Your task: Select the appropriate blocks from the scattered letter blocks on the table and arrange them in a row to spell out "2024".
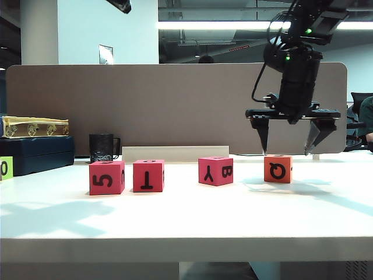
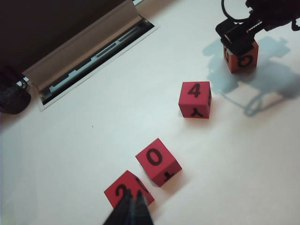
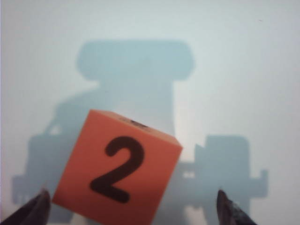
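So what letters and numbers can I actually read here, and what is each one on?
"2" top, "5" front: leftmost pink-red foam cube; the left gripper hangs above, jaws shut.
"0" top, "T" front: second pink-red foam cube.
"4" top, "Y", "B" sides: third pink-red foam cube.
"2" top, "Q" front: orange foam cube, under the right gripper, jaws open.
"0": lime-green cube.
Too small to read: the wall sign.

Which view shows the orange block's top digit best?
The right wrist view: the orange block fills it, top face reading 2, between the open right gripper fingers. The exterior view shows only its side face; the left wrist view shows it small, partly hidden. The shut left gripper is elsewhere.
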Motion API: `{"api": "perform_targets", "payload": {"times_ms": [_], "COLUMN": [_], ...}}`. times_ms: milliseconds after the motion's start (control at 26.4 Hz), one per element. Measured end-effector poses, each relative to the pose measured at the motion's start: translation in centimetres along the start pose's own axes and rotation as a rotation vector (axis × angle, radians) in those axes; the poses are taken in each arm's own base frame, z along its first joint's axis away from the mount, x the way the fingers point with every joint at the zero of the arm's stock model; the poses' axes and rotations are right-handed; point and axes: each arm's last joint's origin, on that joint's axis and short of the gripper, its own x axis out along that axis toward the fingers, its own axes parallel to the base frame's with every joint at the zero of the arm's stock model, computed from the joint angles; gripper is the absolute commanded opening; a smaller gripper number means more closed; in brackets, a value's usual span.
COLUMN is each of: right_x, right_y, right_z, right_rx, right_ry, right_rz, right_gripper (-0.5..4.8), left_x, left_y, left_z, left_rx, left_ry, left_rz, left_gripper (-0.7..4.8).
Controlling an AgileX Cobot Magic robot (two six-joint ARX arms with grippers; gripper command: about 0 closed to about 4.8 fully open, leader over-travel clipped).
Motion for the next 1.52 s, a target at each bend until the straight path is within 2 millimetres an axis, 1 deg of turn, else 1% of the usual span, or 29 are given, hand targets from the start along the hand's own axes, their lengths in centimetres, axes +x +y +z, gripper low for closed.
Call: {"api": "perform_targets", "payload": {"times_ms": [114, 190, 379, 493, 569, 606, 682, 720, 872, 1061, 1175, 1327, 1365, 1516], "right_x": [0.1, 0.2, 1.6, 1.9, 2.3, 2.5, 2.7, 2.7, 2.7, 2.6, 1.9, -0.4, -1.5, -3.1], "right_y": [-0.1, 0.0, 0.3, 0.4, 0.4, 0.4, 0.4, 0.4, 0.5, 0.5, 0.5, 0.6, 0.6, 1.0], "right_z": [0.0, 0.0, -0.2, -0.2, -0.2, -0.3, -0.3, -0.3, -0.2, -0.2, 0.0, 0.6, 0.9, 1.0], "right_rx": [0.037, 0.049, 0.097, 0.104, 0.106, 0.106, 0.105, 0.105, 0.106, 0.103, 0.086, 0.052, 0.046, 0.025], "right_ry": [0.000, 0.003, 0.030, 0.027, 0.027, 0.031, 0.036, 0.035, 0.025, 0.023, 0.012, -0.037, -0.064, -0.080], "right_rz": [0.000, 0.008, 0.059, 0.076, 0.080, 0.079, 0.077, 0.077, 0.082, 0.085, 0.104, 0.132, 0.143, 0.190], "right_gripper": [4.44, 4.26, 4.26, 4.25, 3.77, 3.25, 2.68, 2.27, 1.98, 1.98, 1.98, 1.98, 1.98, 1.98], "left_x": [-0.2, -0.2, -0.2, -0.2, -0.2, -0.2, -0.2, -0.2, -0.2, -0.2, -0.2, -0.2, -0.2, -0.2], "left_y": [0.2, 0.2, 0.2, 0.2, 0.2, 0.2, 0.2, 0.2, 0.2, 0.2, 0.2, 0.2, 0.2, 0.2], "left_z": [0.4, 0.4, 0.4, 0.4, 0.4, 0.4, 0.4, 0.4, 0.4, 0.3, 0.3, 0.3, 0.3, 0.3], "left_rx": [-0.006, -0.004, 0.002, 0.002, 0.002, 0.002, 0.002, 0.003, 0.003, 0.003, 0.004, 0.004, 0.003, 0.004], "left_ry": [-0.015, -0.016, -0.016, -0.016, -0.016, -0.016, -0.015, -0.015, -0.015, -0.013, -0.012, -0.012, -0.012, -0.012], "left_rz": [0.002, 0.003, 0.003, 0.002, 0.003, 0.002, 0.003, 0.002, 0.002, 0.002, 0.002, 0.002, 0.002, 0.002], "left_gripper": [-0.05, -0.05, -0.06, -0.06, -0.06, -0.06, -0.06, -0.06, -0.06, -0.06, -0.06, -0.06, -0.06, -0.06]}}
